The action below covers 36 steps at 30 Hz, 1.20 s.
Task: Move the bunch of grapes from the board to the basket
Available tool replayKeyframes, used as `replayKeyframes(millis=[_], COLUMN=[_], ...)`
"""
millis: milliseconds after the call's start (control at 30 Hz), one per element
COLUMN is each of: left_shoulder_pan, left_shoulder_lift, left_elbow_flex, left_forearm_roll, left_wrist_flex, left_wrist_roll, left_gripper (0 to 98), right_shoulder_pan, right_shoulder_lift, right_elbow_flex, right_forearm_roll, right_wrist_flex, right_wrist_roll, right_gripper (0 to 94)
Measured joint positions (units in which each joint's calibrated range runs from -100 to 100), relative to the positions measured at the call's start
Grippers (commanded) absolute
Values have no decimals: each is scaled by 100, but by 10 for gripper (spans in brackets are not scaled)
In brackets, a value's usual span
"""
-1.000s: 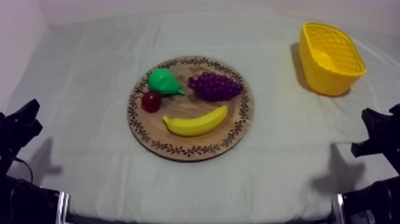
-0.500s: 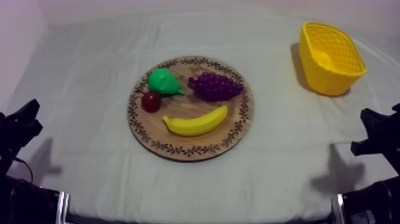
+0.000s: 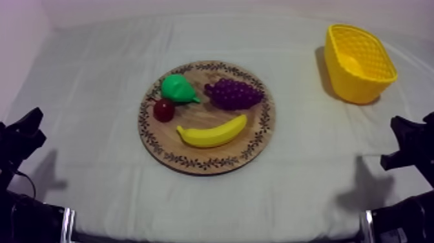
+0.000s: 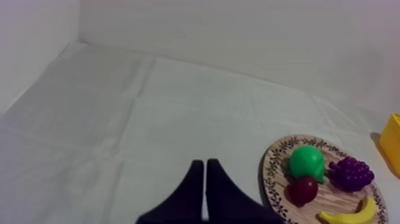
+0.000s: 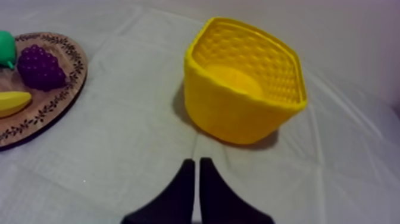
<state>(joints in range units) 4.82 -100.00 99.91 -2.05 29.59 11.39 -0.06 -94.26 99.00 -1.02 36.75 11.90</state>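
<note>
Across the middle of the grey-white tabletop (image 3: 90, 77) lies the round wooden board (image 3: 206, 161), flat, with bare cloth on every side of its patterned rim. The widest open stretch lies left of the board; the yellow basket (image 3: 352, 87) stands at the far right, close to the tabletop's right edge, its mouth open upward. The near strip of cloth between the board and the two arms is also open.

The left claw (image 4: 205, 164) hovers well above the table at the near left, clenched on nothing, its fingers lying together as a narrow wedge over bare cloth, with the board off to its right. The right claw (image 5: 196, 162) hovers well above the table at the near right, likewise clenched and empty, pointing at the basket's near wall.

On the board, the banana (image 3: 213, 132) lies along the near side. The bunch of grapes (image 3: 234, 94) rests on the far right part, close to the rim and apart from the banana. The pear (image 3: 177, 88) lies far left, just beside the grapes. The small red fruit (image 3: 163, 110) sits just beside the pear, near the left rim.
</note>
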Motion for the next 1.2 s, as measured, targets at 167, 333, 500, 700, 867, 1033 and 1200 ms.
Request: replayKeyframes(millis=[167, 333, 500, 700, 867, 1033, 1200], left_shoulder_pan=[0, 0, 0, 0, 0, 0, 0], left_shoulder_lift=[0, 0, 0, 0, 0, 0, 0], left_elbow_flex=[0, 0, 0, 0, 0, 0, 0], left_forearm_roll=[0, 0, 0, 0, 0, 0, 0], left_wrist_flex=[0, 0, 0, 0, 0, 0, 0], left_wrist_roll=[0, 0, 0, 0, 0, 0, 0], left_gripper=[1, 1, 1, 1, 1, 1, 1], right_shoulder_pan=[-106, -276, -503, -745, -957, -1165, -1409], right_shoulder_lift=[292, 763, 1327, 2043, 2609, 3223, 3808], right_elbow_flex=[-303, -730, -1253, -1900, -2568, -3351, -4170], right_forearm_roll=[12, 68, 227, 376, 435, 433, 450], right_wrist_flex=[-78, 15, 84, 300, 675, 1066, 1453], right_wrist_roll=[84, 140, 122, 80, 82, 156, 155], right_gripper=[5, 5, 5, 6, 6, 6, 6])
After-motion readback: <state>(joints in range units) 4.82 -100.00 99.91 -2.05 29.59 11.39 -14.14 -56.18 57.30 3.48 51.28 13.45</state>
